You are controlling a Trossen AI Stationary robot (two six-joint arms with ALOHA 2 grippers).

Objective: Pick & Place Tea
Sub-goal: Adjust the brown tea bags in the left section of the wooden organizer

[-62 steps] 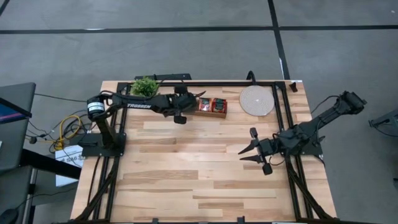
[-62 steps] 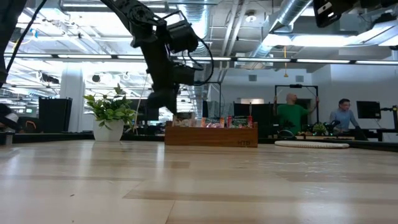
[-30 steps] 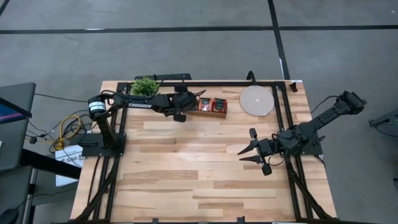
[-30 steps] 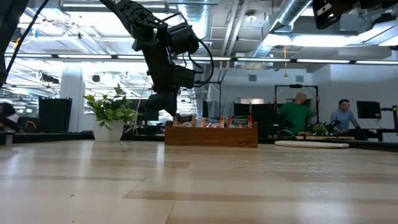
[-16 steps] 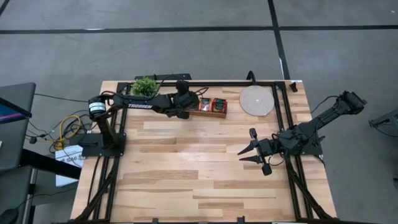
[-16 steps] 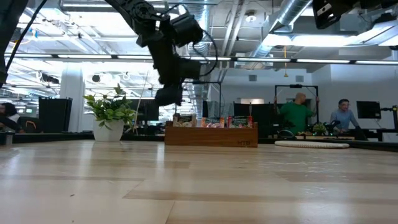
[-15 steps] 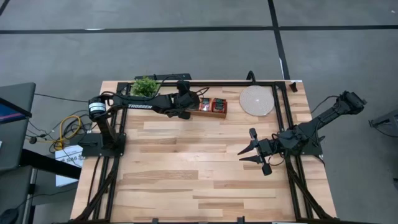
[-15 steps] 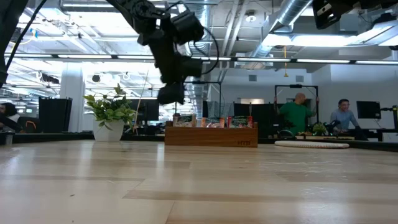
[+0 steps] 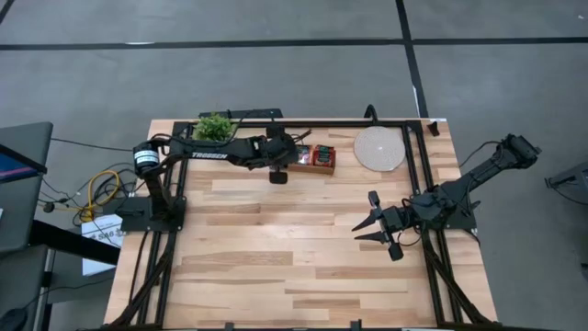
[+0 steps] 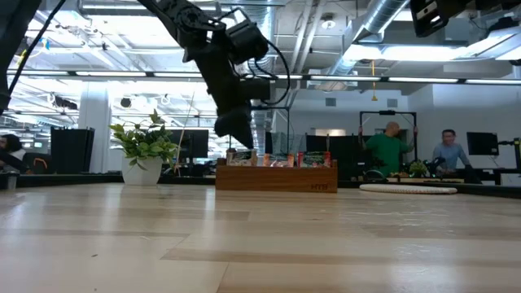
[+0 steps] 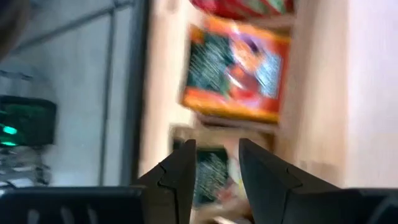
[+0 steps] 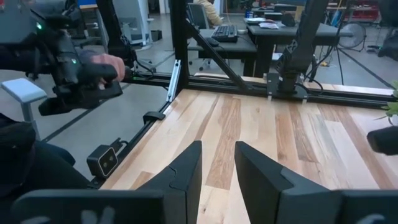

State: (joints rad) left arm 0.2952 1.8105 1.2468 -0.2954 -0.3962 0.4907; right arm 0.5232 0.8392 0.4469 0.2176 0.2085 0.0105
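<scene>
- Now that my left gripper (image 9: 287, 158) has slid sideways from beside the brown wooden tray (image 9: 323, 168), it hangs right over the tray's left end.
- It has also come up a little, and in the low view it floats above the tray, not touching it.
- Its two dark fingers (image 11: 180, 177) stand a small way apart, and I see nothing between them, so I am not holding any tea.
- The small flat square tea sachets (image 11: 236, 68) sit inside the tray, red-orange ones just past my fingers and a paler one right under them.
- I think this means I am lined up to go down and pinch one sachet next.
- My right gripper (image 9: 358, 230) waits high over the wooden surface (image 9: 276, 267), well apart from the tray, fingers slightly apart and empty.
</scene>
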